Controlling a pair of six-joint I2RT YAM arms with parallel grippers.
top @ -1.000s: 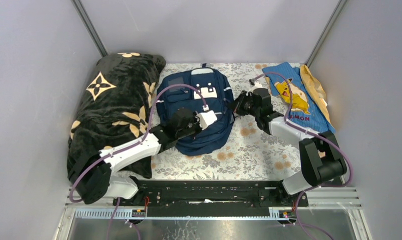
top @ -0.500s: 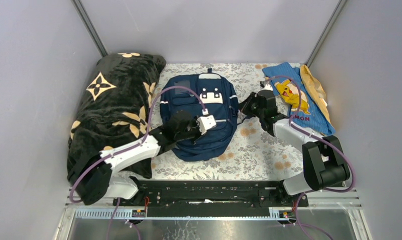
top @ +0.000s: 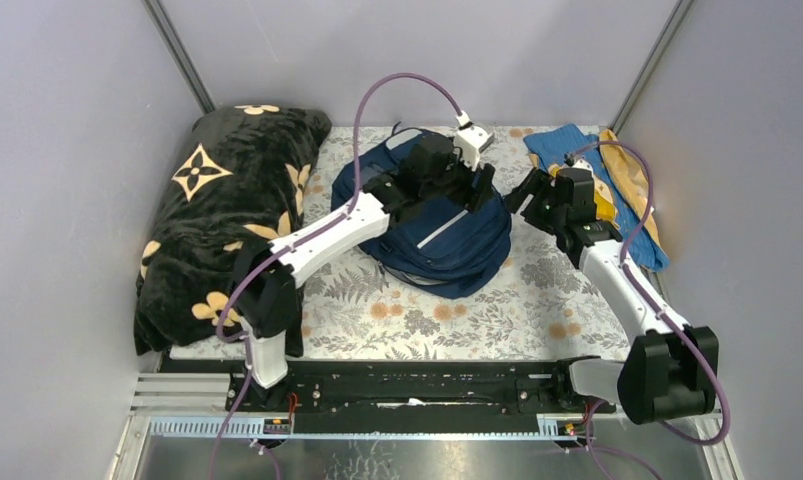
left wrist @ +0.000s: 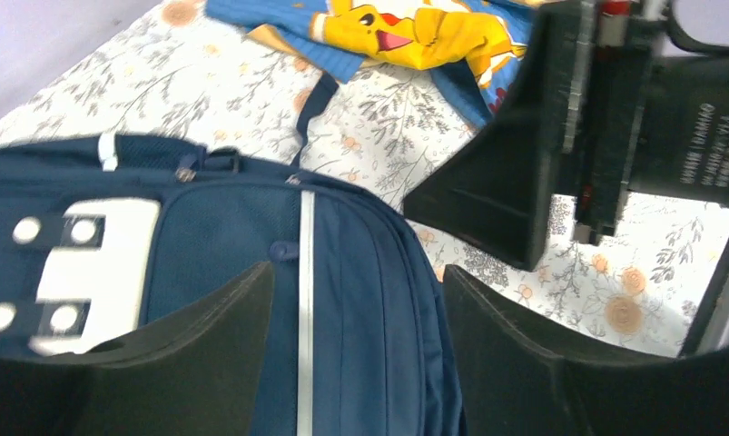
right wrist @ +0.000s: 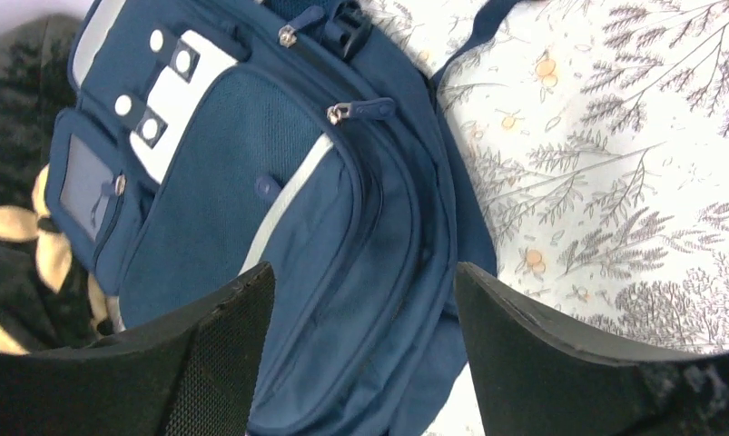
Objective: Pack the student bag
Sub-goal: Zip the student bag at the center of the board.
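Note:
The student bag [top: 457, 255] is a navy backpack with a pale stripe, lying bunched up in the middle of the floral cloth. My left gripper [top: 480, 186] reaches over the bag's far right side. In the left wrist view its jaws [left wrist: 359, 272] stand open just above the bag [left wrist: 360, 300], beside the pale stripe, with nothing clamped. My right gripper [top: 524, 196] hovers at the bag's right edge, facing the left one. Its jaws [right wrist: 364, 272] are open over the bag's side panel [right wrist: 342, 272]. The white patch [right wrist: 183, 86] on the front pocket shows.
A black blanket [top: 227, 220] with tan flowers fills the left side. A light-blue cloth with a yellow cartoon figure [left wrist: 406, 27] and a tan cloth [top: 632, 190] lie at the back right. Grey walls close in on three sides. Floral tablecloth [top: 457, 320] shows in front of the bag.
Both grippers have gone from shut to open. The left arm stretched forward over the bag, the right arm moved right, and the bag shifted right and bunched up.

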